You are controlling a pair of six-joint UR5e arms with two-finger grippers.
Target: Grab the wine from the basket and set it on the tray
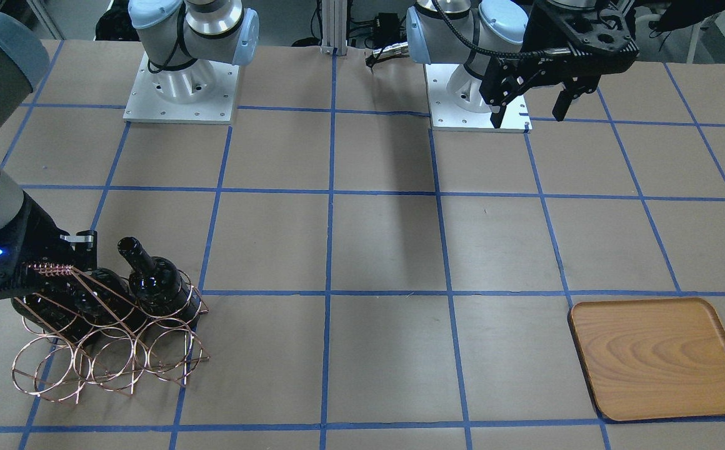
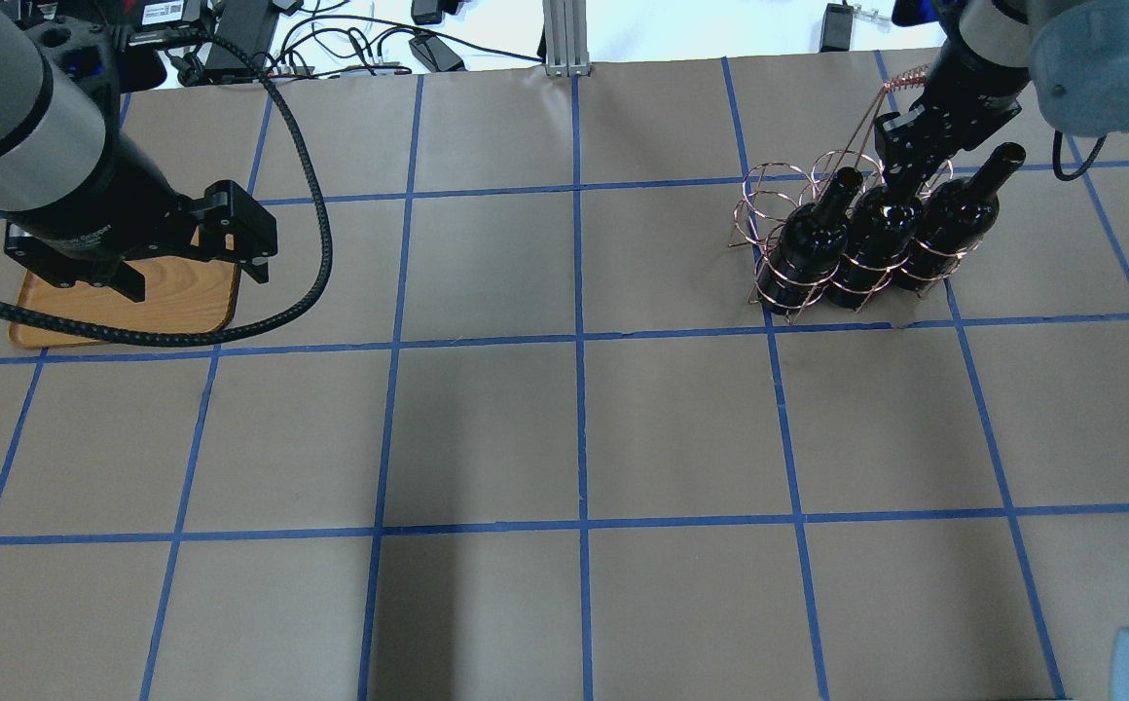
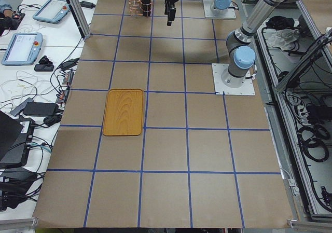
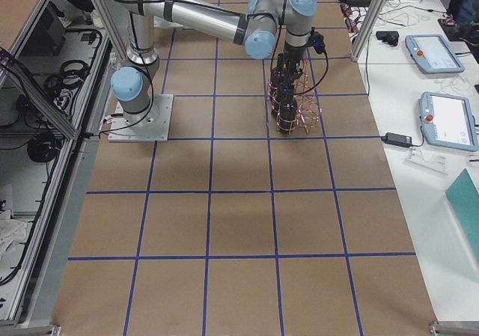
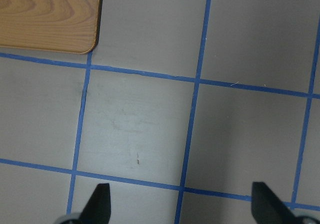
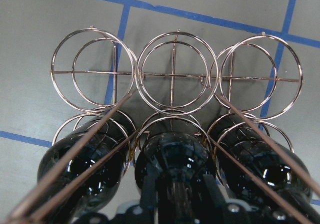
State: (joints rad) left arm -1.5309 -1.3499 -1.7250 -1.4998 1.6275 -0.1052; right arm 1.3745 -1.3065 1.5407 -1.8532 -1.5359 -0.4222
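Observation:
Three black wine bottles lean in the copper wire basket (image 2: 767,200), filling one row of rings; the other row of rings (image 6: 172,74) holds nothing. My right gripper (image 2: 900,161) is opening around the neck of the middle wine bottle (image 2: 876,234), its fingers (image 6: 150,199) on both sides of the neck. That bottle still rests in its ring. The wooden tray (image 1: 659,356) lies bare on the far side of the table. Beside its edge my left gripper (image 2: 190,273) hovers open, with nothing between its fingertips (image 5: 102,199).
The basket's coiled handle bar (image 1: 53,270) rises beside my right wrist. The outer bottles (image 2: 808,243) (image 2: 954,214) flank the middle one closely. Brown paper with blue tape lines (image 2: 579,341) covers the table between basket and tray. Cables lie along the far edge (image 2: 350,44).

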